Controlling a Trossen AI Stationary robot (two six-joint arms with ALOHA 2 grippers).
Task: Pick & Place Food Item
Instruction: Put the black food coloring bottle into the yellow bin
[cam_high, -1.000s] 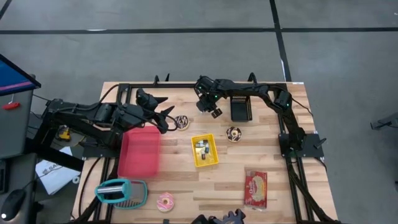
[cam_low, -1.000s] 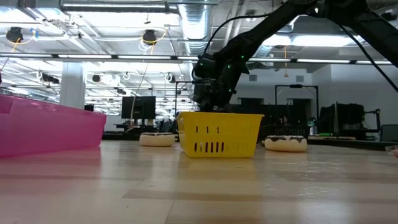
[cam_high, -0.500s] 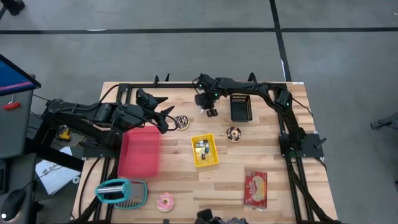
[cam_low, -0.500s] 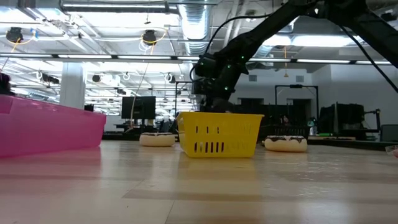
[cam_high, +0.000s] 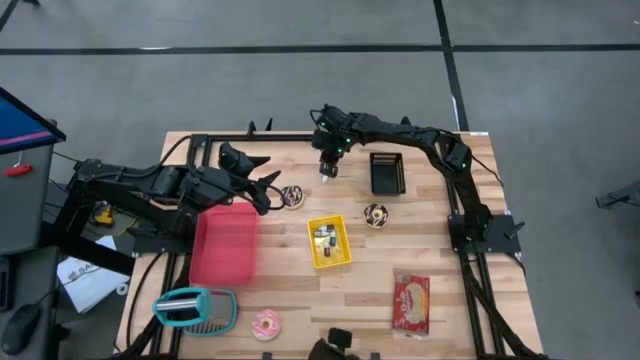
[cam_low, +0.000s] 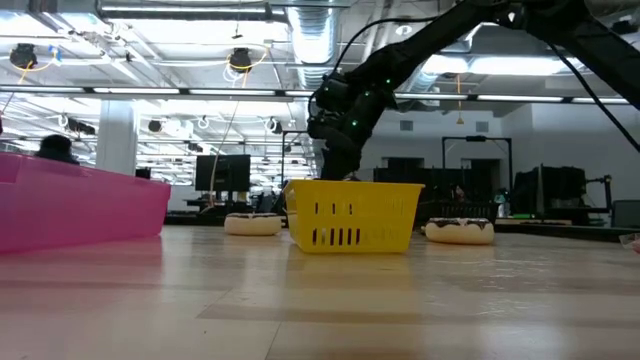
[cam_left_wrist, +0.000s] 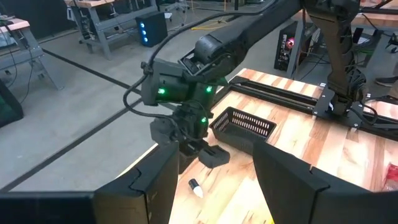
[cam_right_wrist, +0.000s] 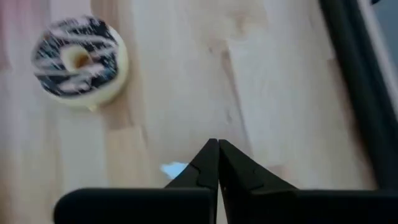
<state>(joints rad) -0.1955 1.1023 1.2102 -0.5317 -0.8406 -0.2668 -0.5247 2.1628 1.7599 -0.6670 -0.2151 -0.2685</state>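
Two chocolate-iced donuts lie flat on the wooden table: one (cam_high: 292, 196) (cam_right_wrist: 79, 59) between the arms, one (cam_high: 376, 214) right of it. A pink donut (cam_high: 266, 325) lies near the front edge. My right gripper (cam_high: 327, 168) (cam_right_wrist: 217, 163) hangs shut over bare wood at the far middle, with nothing between its fingers. A small white thing (cam_left_wrist: 195, 187) (cam_right_wrist: 174, 169) lies on the table below it. My left gripper (cam_high: 268, 190) (cam_left_wrist: 211, 186) waits open just left of the first donut, raised above the table.
A yellow basket (cam_high: 329, 242) (cam_low: 355, 215) holding small items stands mid-table. A black basket (cam_high: 386, 172) is at the far right, a pink bin (cam_high: 224, 245) at the left. A red packet (cam_high: 411, 302) and a teal thing (cam_high: 195, 308) lie near the front.
My right gripper has shut its fingers, rolled about its own axis, and gone up and slightly toward the table's far edge. Nothing on the table has moved.
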